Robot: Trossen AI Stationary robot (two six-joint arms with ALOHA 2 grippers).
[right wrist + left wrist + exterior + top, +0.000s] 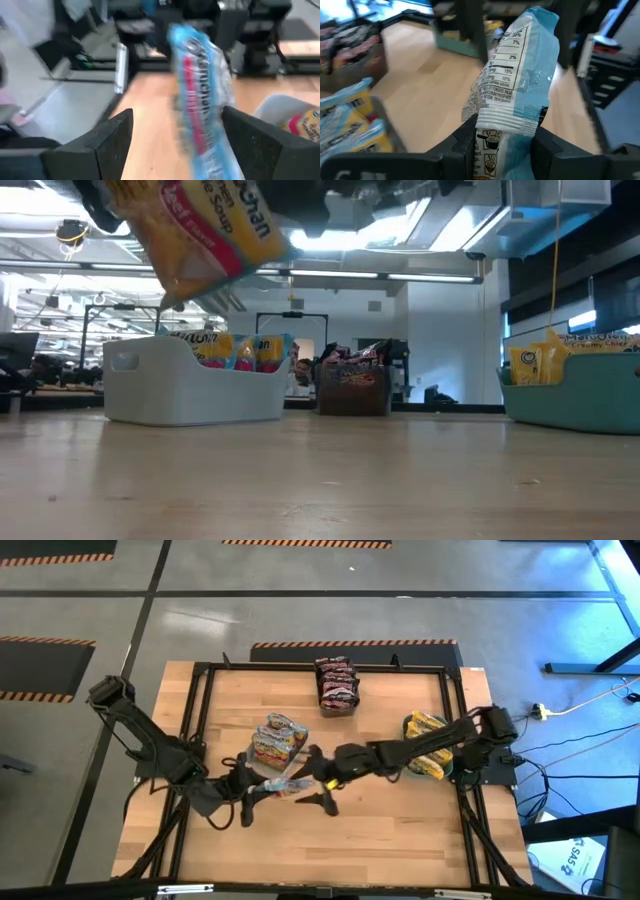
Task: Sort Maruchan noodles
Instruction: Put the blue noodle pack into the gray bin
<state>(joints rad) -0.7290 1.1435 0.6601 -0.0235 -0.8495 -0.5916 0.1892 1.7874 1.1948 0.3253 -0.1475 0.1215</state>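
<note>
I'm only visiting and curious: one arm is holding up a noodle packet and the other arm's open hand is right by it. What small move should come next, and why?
Probably the right hand should close on the noodle packet. The left hand grips one end, holding it above the table, while the right hand's open fingers sit on either side of it, like a handover.

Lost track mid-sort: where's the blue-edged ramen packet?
High view: the blue-edged ramen packet is off the table in the left gripper, mid-table beside the pale bin, facing the open right gripper.
</note>
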